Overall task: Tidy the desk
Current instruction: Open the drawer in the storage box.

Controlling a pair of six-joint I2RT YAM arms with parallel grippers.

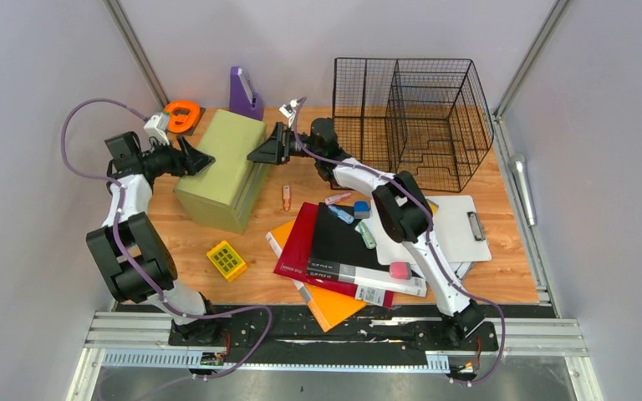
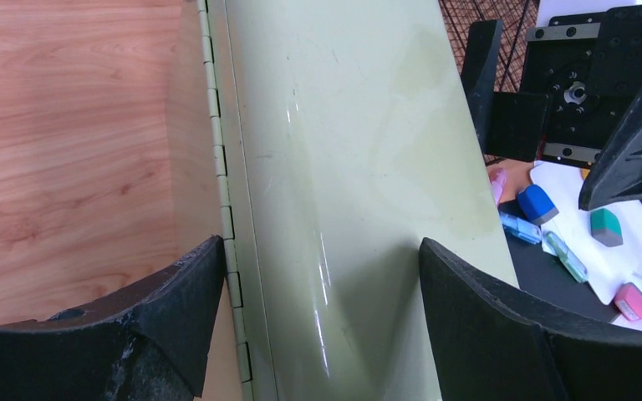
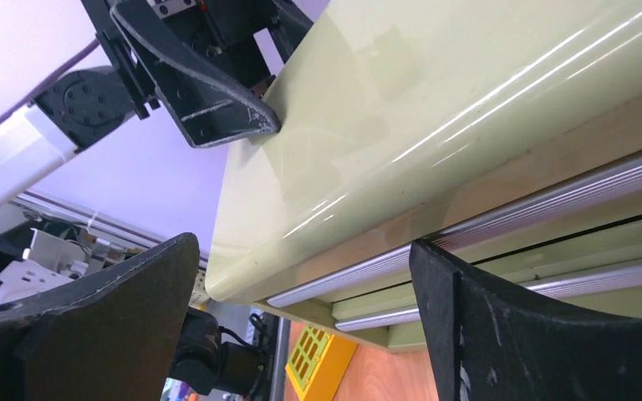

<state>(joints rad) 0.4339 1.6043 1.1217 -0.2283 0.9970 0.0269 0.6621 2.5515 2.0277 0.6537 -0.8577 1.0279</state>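
Step in hand, by judgement: a two-arm take-up of the green case (image 1: 221, 167), the bulkiest loose item. The case lies at 10 o'clock on the surface (image 1: 305, 175) in the top view. The left hand (image 1: 201, 157) stands at the case's 9 o'clock side, fingers spread, with the hinged edge between them in the left wrist view; no pinch is evident. The right hand (image 1: 259, 149) stands at the 3 o'clock side, fingers spread wide about the edge with the metal trim; it pinches nothing. One left finger tip sits on or just over the lid's far edge in the right wrist view; contact cannot be confirmed. Next move, by judgement: bring both hands in against opposite sides with equal pressure, then lift or slide the case level; unequal pressure would likely turn it or let the glossy lid slip. The task looks early: folders (image 1: 334, 251), a clipboard (image 1: 460, 225) and erasers (image 1: 399, 270) lie heaped at 5 o'clock, and a wire basket (image 1: 410, 117) stands at 1 o'clock. The surface fills the middle of the top view, ahead of the arm bases, bounded by grey walls. It lies flat, face up; its long axis runs 9 to 3 o'clock, pointing no particular way. The case's long axis runs about 1 to 7 o'clock.
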